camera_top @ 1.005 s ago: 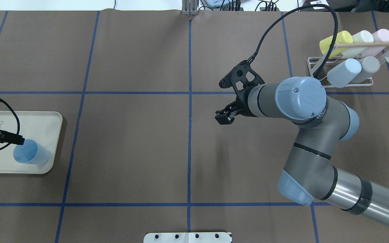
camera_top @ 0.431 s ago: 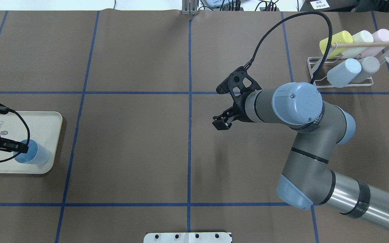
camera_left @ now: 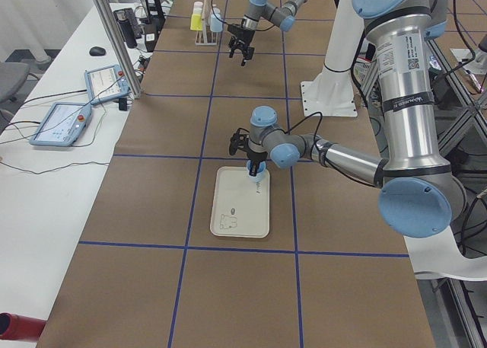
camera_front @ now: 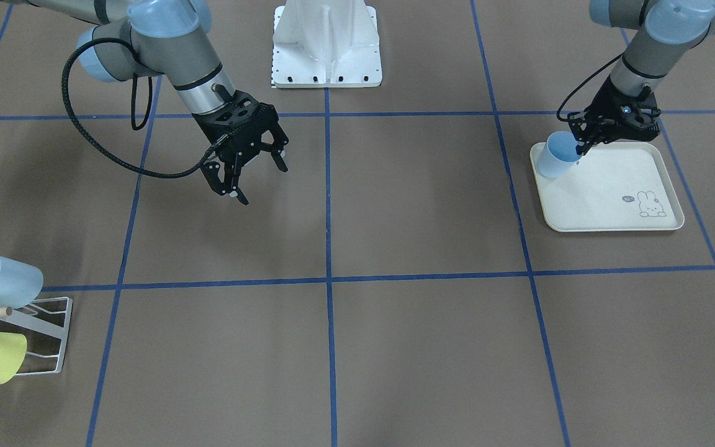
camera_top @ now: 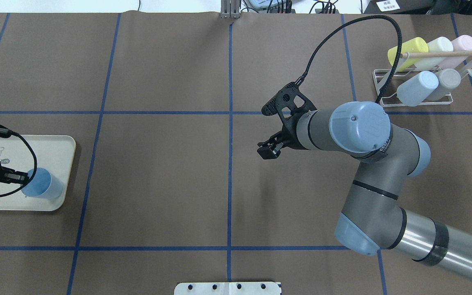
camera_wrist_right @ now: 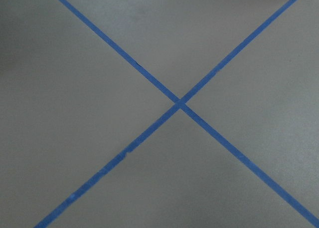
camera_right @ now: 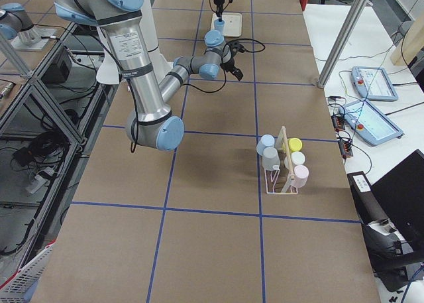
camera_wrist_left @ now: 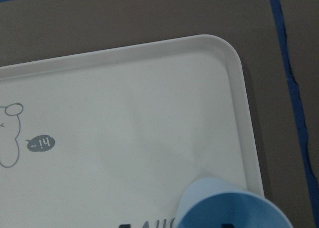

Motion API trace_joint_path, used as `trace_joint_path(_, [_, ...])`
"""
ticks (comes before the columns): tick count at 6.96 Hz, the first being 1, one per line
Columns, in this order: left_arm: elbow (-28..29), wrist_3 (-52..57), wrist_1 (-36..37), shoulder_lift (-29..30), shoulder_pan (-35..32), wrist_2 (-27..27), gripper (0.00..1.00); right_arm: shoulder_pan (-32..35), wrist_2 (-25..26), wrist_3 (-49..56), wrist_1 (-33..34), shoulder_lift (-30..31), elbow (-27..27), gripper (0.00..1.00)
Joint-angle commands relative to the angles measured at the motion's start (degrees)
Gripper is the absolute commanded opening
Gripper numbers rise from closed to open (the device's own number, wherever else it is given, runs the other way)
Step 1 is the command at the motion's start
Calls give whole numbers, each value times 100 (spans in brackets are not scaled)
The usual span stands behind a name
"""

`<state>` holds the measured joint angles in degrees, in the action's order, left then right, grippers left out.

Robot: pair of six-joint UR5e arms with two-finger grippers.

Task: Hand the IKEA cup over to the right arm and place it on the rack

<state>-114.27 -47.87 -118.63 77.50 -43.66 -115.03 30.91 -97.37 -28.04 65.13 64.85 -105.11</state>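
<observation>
Left fingers sit right at the rim of the blue cup. On my screens 1 tip looks to be inside the mouth and the other outside the wall. I cannot tell whether they are pinching the wall or only straddling it. My left wrist camera catches just the cup's open mouth at its bottom edge, over a corner of the cream tray with its small printed "hi" bubble.

The cup stands mouth up on that tray. In the overhead view the tray lies at 9 o'clock on the surface, and the cup is in the tray's 4 o'clock corner. The left arm reaches down to it from the robot's side.

Right fingers are spread wide and hold nothing. They point down over bare brown surface, just toward 3 o'clock from the centre in the overhead view. My right wrist camera shows only 2 blue tape lines crossing.

The right arm comes in from 4 o'clock, and its black cable loops off toward 1 o'clock.

The rack stands at 2 o'clock, well apart from the blue cup. It carries 5 pastel cups, with a wooden dowel across them.
</observation>
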Motion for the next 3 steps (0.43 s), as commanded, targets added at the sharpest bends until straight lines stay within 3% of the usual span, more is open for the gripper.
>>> trace_joint_path(1, [-191, 172, 41, 2, -455, -466, 0, -32, 16, 0, 0, -16, 8, 99])
trace_joint_path(2, [-261, 939, 76, -24, -1077, -590, 0, -76, 51, 0, -35, -25, 26, 99])
trace_joint_path(3, [-280, 981, 76, 71, -1344, -896, 0, -137, 60, -17, -70, -34, 43, 99])
